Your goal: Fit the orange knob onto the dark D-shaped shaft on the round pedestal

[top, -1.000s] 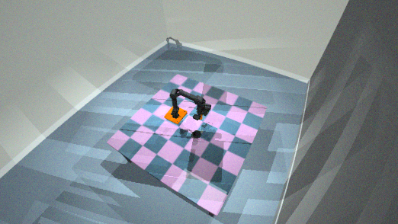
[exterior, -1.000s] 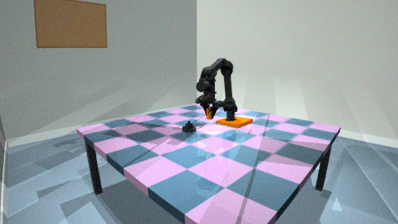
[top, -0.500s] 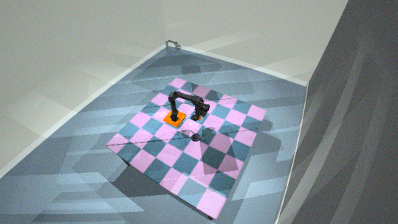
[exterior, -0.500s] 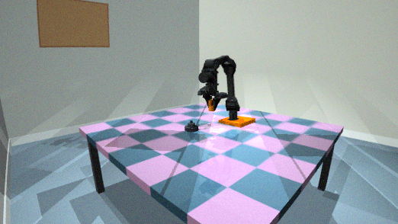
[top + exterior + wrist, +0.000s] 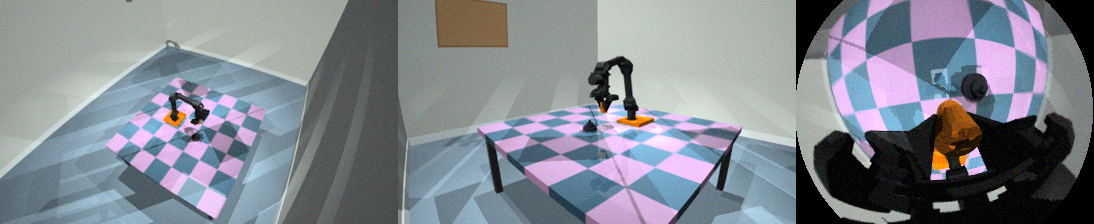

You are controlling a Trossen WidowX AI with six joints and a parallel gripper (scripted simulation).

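The orange knob (image 5: 199, 122) (image 5: 603, 107) (image 5: 957, 131) is held in the air above the table. My gripper (image 5: 603, 108) (image 5: 950, 115) is shut on it and points down. The dark round pedestal (image 5: 196, 137) (image 5: 589, 127) (image 5: 971, 87) stands upright on the table, apart from the knob and lower than it. Its short shaft (image 5: 589, 121) (image 5: 979, 90) sticks up from its middle. In the wrist view the pedestal is beyond the knob and a little to the right. The flat sides of the shaft and of the knob's hole do not show.
The arm stands on an orange base plate (image 5: 170, 120) (image 5: 646, 122) (image 5: 940, 161), behind the pedestal in the exterior view. The table (image 5: 207, 202) (image 5: 566, 164) has a pink and blue checkered top, crossed by shadows and reflections.
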